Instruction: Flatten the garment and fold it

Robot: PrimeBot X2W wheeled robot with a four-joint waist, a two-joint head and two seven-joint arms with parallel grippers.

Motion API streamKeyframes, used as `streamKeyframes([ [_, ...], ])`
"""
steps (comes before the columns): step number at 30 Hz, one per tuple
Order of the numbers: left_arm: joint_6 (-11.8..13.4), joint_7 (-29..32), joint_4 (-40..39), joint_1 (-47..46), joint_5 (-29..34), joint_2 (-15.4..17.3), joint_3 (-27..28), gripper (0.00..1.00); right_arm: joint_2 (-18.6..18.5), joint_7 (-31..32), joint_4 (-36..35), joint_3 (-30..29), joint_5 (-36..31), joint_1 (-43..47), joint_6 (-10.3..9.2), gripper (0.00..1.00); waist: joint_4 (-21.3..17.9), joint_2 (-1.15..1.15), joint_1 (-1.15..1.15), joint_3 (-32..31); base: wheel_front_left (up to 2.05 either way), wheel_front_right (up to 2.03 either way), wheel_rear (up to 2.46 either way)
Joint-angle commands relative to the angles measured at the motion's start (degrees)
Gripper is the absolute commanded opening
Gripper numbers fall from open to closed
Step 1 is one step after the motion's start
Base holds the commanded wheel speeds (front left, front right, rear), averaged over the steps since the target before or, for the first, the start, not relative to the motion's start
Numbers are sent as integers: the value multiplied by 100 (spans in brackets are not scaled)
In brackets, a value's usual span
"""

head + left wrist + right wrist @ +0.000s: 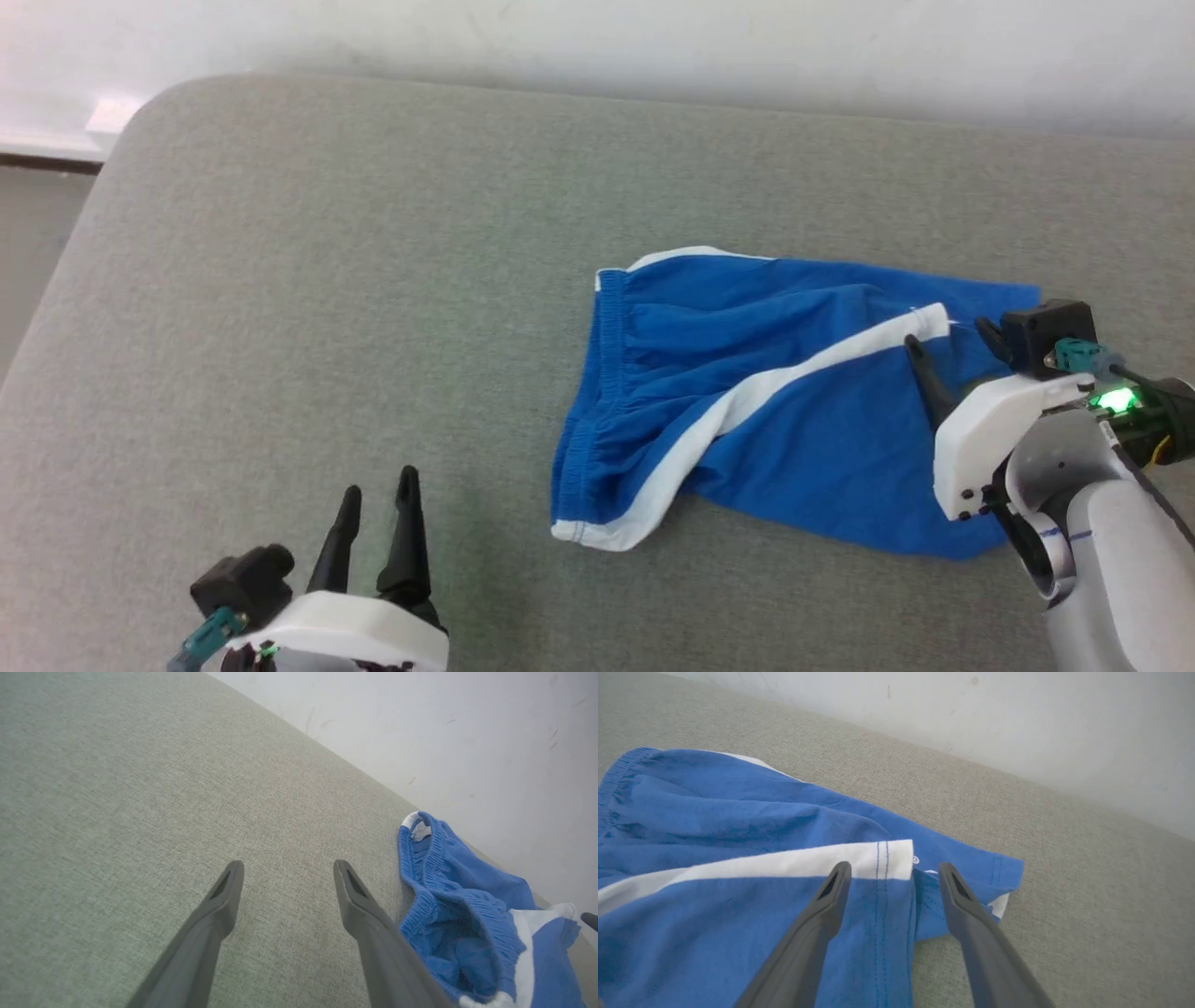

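The garment (794,411), bright blue shorts with white side stripes, lies rumpled on the grey-green cushion (373,280), its gathered waistband toward the left and the leg hems toward the right. My right gripper (948,338) hovers open over the hem end; in the right wrist view its fingers (817,914) straddle the stitched hem of one leg of the garment (738,905) without pinching it. My left gripper (378,485) stands open over bare cushion to the left of the waistband, holding nothing. The left wrist view has the garment (467,905) to the right of the left gripper (287,870).
A pale wall (653,47) runs along the cushion's far edge. The cushion's rounded corner sits at the far left, where a white baseboard block (112,117) and floor show beyond it. Bare cushion stretches left of the shorts.
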Motion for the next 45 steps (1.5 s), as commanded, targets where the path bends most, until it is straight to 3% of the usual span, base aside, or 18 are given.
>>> streamKeyframes([
  [1,-55,-58,51,-142,42,-30,-25,100,-35,27,103,-5,16,-121,-5,100,139,0,0,65,0,0,0],
  [4,-83,-72,138,-200,47,-58,-62,100,-1,59,387,-100,22,-217,-5,100,239,0,0,96,0,0,0],
  [5,-95,-75,158,-221,46,-67,-74,100,3,62,471,-117,3,-249,-5,88,273,0,0,116,0,0,0],
  [6,-105,-79,177,-242,45,-74,-83,100,10,65,550,-138,-8,-281,-5,48,303,0,0,137,0,0,0],
  [9,-120,-95,225,-287,35,-93,-86,100,89,16,681,-209,-31,-370,-5,0,360,0,0,168,0,0,0],
  [18,-63,-139,253,-225,16,-63,10,100,56,-308,307,-278,46,-522,-5,0,142,0,0,13,0,0,0],
  [25,-26,-95,150,-173,-10,9,48,100,-207,-747,-910,-482,52,-359,-5,0,-252,0,0,-170,0,0,0],
  [31,-12,-49,90,-114,-80,30,71,100,48,-265,-2184,-487,604,1214,-5,0,-473,0,0,-148,0,0,0],
  [33,-6,-44,77,-96,-104,29,80,100,-98,66,-2476,-259,874,1986,-5,0,-521,0,0,-117,0,0,0],
  [37,5,-42,59,-65,-132,44,106,100,-289,608,-2543,-134,1278,3063,-5,0,-604,0,0,-68,0,0,0],
  [41,16,-16,53,-50,-157,78,124,100,-516,1129,-2471,-296,1209,3710,-5,2,-704,0,0,-71,0,0,0],
  [42,20,-10,50,-49,-152,92,124,100,-548,1123,-2506,-312,1120,3688,-5,42,-729,0,0,-85,0,0,0],
  [43,28,-1,48,-47,-148,101,122,100,-531,1029,-2563,-348,1050,3604,-5,100,-752,0,0,-107,0,0,0],
  [45,45,12,33,-42,-144,116,120,100,-464,801,-2664,-391,952,3388,-5,100,-793,0,0,-160,0,0,0],
])
